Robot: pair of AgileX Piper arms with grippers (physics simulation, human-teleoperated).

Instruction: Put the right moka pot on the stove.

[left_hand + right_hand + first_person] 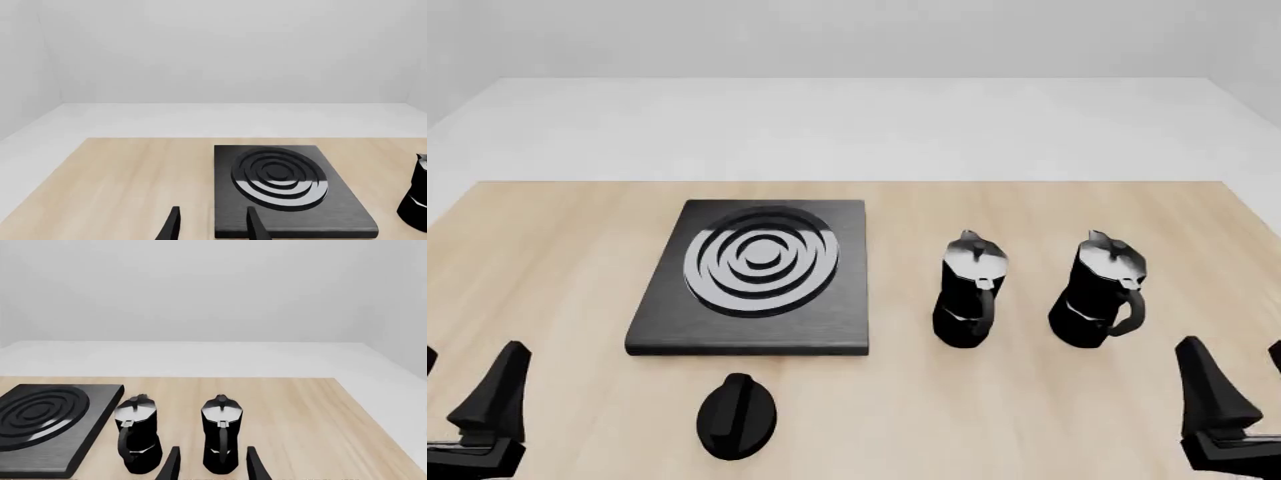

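Pale grey walls and a white floor all round, and in the middle a light wooden table [547, 260] carrying four things. One stove [754, 275], a flat black slab with silvery rings, lies on the left half of the table. Two moka pots stand upright to the right of it, side by side and a little apart. The right moka pot [1097, 292] is the outer one, black body, shiny lid, handle facing the near edge. Its twin, the left moka pot [970, 290], stands between it and the stove, close to the slab's right edge but not touching it. One round black knob [738, 415] lies on the wood just in front of the stove's near edge.

Two arms, both low at the near edge. The left gripper [212, 225] sits at the table's near left corner, fingers spread with clear space between them, nothing held; through its own camera the stove's near left corner shows just beyond the fingertips. The right gripper [212, 464] is at the near right, equally spread and empty, and its camera looks straight at the right moka pot [221, 435], which lines up in the gap between the two fingers but farther out, with no contact. From there the second pot [137, 435] shows next to it, then the stove [47, 422].
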